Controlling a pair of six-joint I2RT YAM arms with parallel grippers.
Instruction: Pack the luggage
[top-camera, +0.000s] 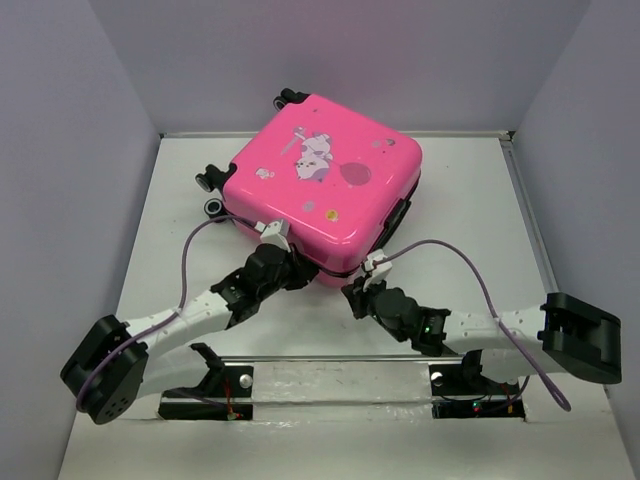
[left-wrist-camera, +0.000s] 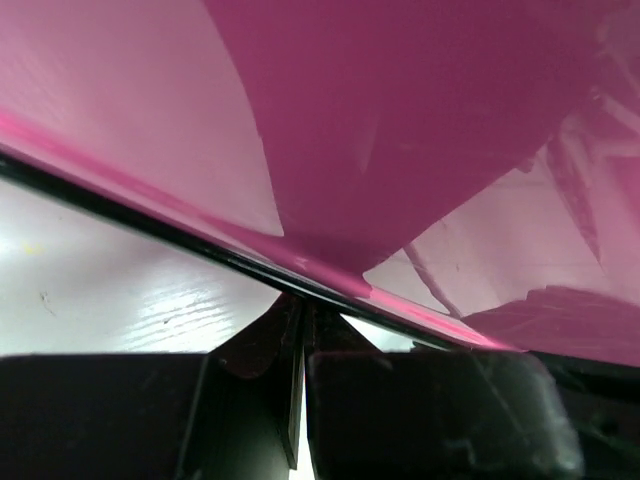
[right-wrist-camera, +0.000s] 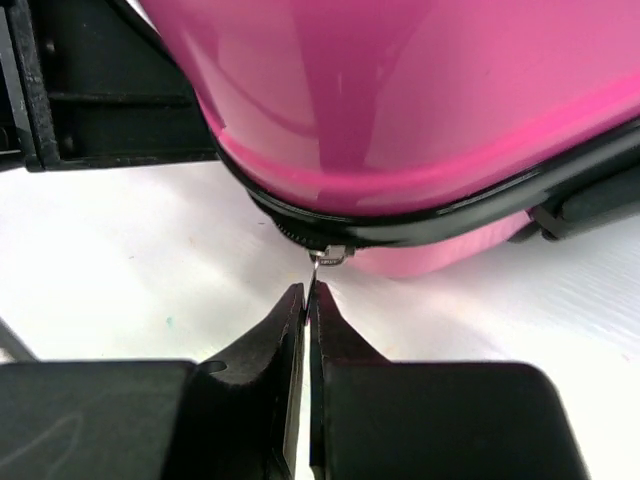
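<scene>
The hot-pink luggage (top-camera: 325, 185) lies flat on the white table with its lid down, cat print up. My right gripper (right-wrist-camera: 308, 293) is shut on the thin metal zipper pull (right-wrist-camera: 316, 272) that hangs from the black zipper trim (right-wrist-camera: 400, 230) at the near corner (top-camera: 372, 265). My left gripper (left-wrist-camera: 303, 312) is shut, its tips pressed against the black seam (left-wrist-camera: 200, 245) under the pink shell (left-wrist-camera: 400, 120) at the near left edge (top-camera: 290, 258). What it pinches, if anything, is hidden.
The luggage's black wheels (top-camera: 212, 182) stick out at its left and far side. Grey walls enclose the table. A metal rail (top-camera: 340, 358) and both arm bases lie along the near edge. The left arm's black body (right-wrist-camera: 110, 90) shows beside the shell.
</scene>
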